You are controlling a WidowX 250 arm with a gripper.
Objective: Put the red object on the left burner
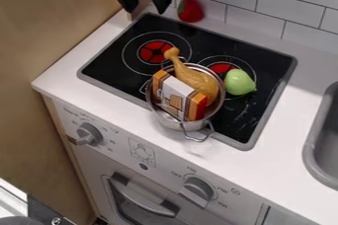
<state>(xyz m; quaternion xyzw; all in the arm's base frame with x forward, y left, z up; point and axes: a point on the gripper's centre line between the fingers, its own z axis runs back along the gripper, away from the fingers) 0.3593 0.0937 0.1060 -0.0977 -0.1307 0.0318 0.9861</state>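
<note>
A black cooktop (210, 44) with a grey rim is set into a white counter (63, 76). Behind the cooktop, a wall of white tiles (259, 8) with grey joints is seen; to its left, a tan panel (54, 39) is placed. To the right of the cooktop, a grey sink (314, 156) is partly shown. Below its front edge, the white front of the toy kitchen is fitted with two grey knobs, one nearer the left (90, 133) and one nearer the right (197, 191), and an oven handle (141, 197).

Two burners are marked on the cooktop by pale rings and red centres: a left burner (153, 51) and a right burner (220, 66). A metal pot (180, 123) is set across the cooktop's front rim, with a brown drumstick (196, 80) and an orange, white and red box (175, 95) held inside. A green pear (239, 82) is placed at the cooktop's right burner, just beside the pot.

The red object (190, 10) is found on the counter behind the cooktop, near the tiles. Above the cooktop's far left corner, the gripper (145, 9) is seen with its two fingers apart, nothing clamped between them.

Small dark print is carried around both knobs below the cooktop. Lettering and a small biscuit picture are shown on the box.
</note>
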